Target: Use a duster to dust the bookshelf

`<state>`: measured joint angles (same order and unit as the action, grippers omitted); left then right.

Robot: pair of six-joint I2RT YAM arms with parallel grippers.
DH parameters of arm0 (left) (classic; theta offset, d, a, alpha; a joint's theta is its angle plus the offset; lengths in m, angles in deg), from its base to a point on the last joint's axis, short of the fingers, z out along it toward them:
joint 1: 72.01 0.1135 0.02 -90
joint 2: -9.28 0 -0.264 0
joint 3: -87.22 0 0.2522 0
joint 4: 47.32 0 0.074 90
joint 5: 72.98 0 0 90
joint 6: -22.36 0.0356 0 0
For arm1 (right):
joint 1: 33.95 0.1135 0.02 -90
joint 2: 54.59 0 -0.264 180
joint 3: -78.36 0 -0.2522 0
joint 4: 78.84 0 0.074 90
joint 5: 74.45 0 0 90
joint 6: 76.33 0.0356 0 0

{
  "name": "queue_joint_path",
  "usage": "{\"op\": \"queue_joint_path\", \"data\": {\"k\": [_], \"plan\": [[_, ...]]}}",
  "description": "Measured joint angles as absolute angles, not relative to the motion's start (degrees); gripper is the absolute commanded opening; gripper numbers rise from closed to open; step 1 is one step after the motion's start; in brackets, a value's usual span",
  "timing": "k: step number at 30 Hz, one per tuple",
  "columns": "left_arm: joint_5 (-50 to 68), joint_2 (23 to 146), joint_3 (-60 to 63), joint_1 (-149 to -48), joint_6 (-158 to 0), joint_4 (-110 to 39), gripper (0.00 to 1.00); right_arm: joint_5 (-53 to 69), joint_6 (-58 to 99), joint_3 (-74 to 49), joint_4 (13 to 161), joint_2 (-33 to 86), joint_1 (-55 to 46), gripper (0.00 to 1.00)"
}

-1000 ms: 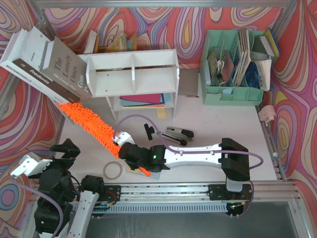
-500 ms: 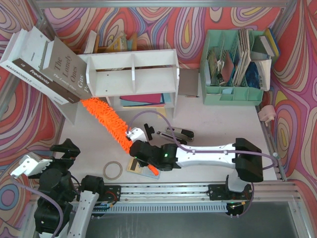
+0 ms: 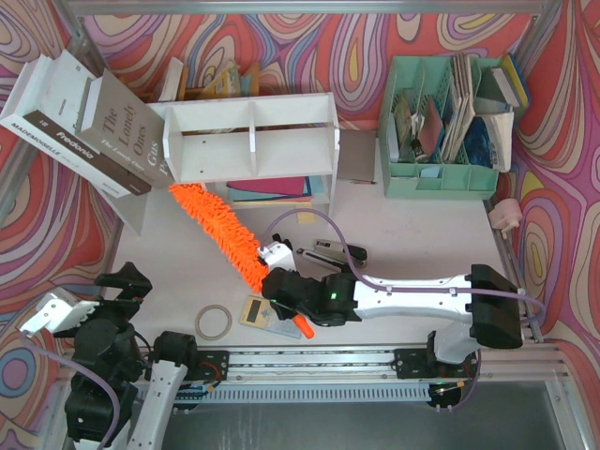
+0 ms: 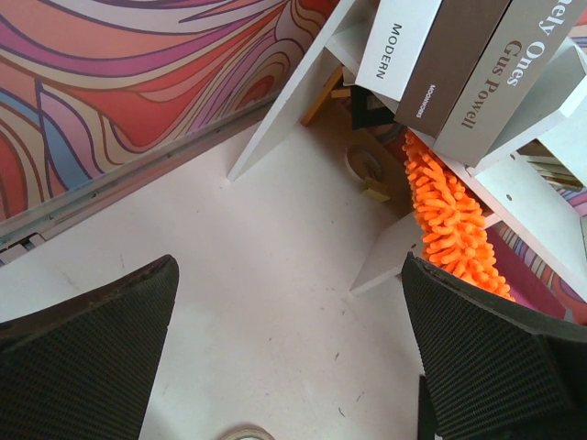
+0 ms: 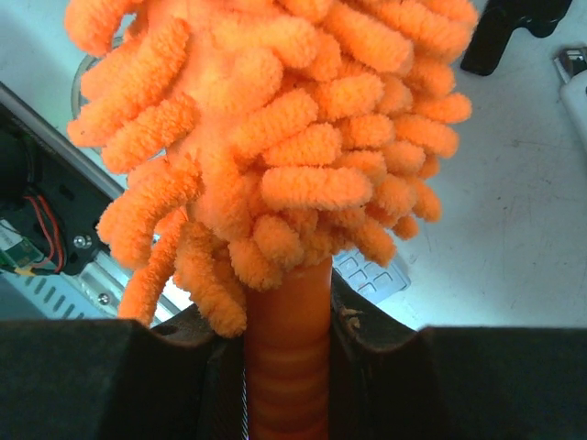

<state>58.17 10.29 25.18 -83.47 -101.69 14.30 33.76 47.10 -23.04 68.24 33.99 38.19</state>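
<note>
**Risk: books tipping, handle twisting in my grip**

My right end effector is pinched narrow on the duster's thin orange handle, right below the fluffy head. That leaves a long lever ahead of me. If the tip snags, the handle could twist or slip btwn my pads.

The tip lies far ahead-left of me, at the bookshelf's lower-left corner, under the leaning books. A hard sweep could shove them over. The stapler sits just to my right, so a swing back may clip it.

My left end effector is wide, holding nothing, well apart.

Duster: bright orange chenille, shaggy, prob. soft and bendy.
</note>
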Motion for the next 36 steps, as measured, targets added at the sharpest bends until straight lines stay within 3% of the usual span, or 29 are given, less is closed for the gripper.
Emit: {"op": "queue_joint_path", "data": {"k": [36], "plan": [[58.0,10.3,25.2,-83.5,-101.7,14.3,0.98,30.6,47.6,-24.8,69.2,39.2,38.1,0.0]]}}
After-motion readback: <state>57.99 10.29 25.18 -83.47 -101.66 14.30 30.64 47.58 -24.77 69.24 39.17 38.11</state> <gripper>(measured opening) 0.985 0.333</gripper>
